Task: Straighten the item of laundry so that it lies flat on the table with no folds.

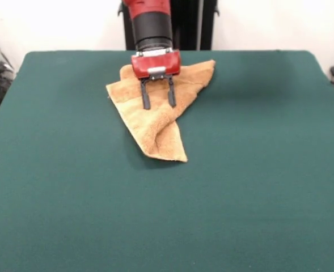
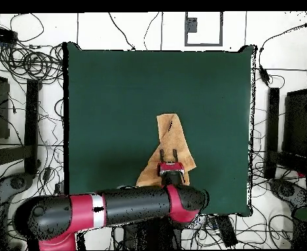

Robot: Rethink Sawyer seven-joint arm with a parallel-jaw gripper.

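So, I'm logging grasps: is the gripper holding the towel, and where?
Nothing is held: the gripper is open, its fingers apart over the crumpled towel, above its middle.

The arm [image 1: 151,22] is red with black ribbed segments, ending in a red gripper [image 1: 158,102] with thin dark jaws.

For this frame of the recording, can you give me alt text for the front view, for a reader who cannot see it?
A small orange-tan towel lies crumpled and folded over itself on a dark green table, towards its far side. A red and black gripper comes down from above, its two dark fingers spread apart over the middle of the towel.
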